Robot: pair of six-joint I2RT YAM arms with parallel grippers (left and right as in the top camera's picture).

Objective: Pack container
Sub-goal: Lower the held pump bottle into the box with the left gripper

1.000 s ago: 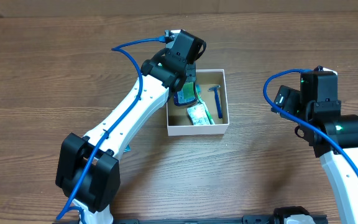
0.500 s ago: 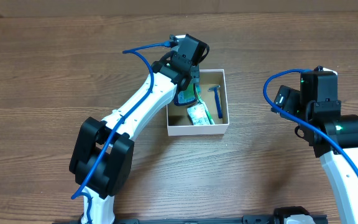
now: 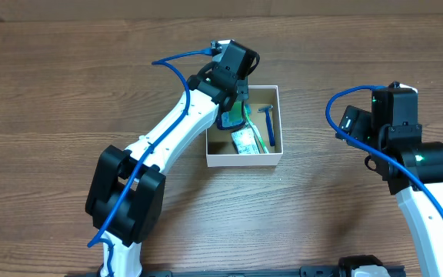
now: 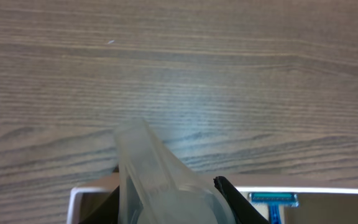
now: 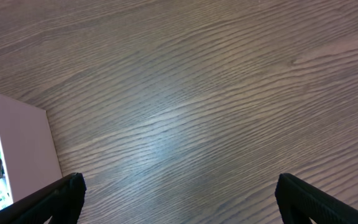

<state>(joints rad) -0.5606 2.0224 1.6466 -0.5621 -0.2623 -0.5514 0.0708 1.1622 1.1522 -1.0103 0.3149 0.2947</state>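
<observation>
My left jaws (image 4: 169,204) are clamped on a clear-plastic blue and green pack (image 3: 232,117), held over the back-left corner of the small square white-walled, brown-lined cardboard container (image 3: 244,160) to drop in beside the blue razor (image 3: 269,123). My right jaws (image 5: 179,186) hang apart, empty, well to its right.

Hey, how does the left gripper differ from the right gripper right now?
The left gripper is over the container; the right gripper hangs over bare table, off to the container's side. The left gripper is shut on a clear plastic packet; the right gripper is open and holds nothing. Both have black fingers.
</observation>
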